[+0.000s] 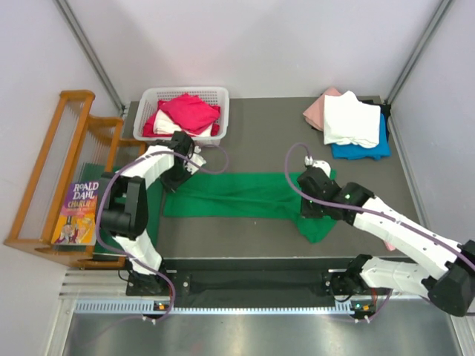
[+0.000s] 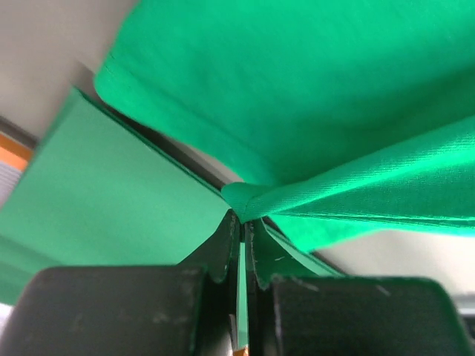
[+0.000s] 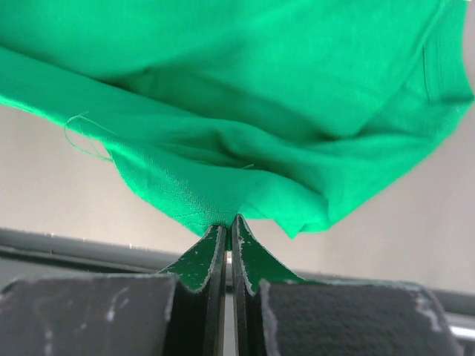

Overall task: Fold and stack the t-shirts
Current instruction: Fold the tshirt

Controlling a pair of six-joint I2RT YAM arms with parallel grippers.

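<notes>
L+R jaws on taut green tee (image 1: 237, 194)

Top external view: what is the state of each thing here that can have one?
green t-shirt, stretched in a long band between both grippers.
left gripper, jaws shut on green t-shirt.
right gripper, jaws shut on green t-shirt.
red t-shirt, crumpled in white basket.
white t-shirt, folded, atop blue t-shirt.
Roald Dahl book, closed.

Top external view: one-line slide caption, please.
Left gripper and right gripper pinch the green tee stretched between them; basket back left, folded stack back right.
</notes>
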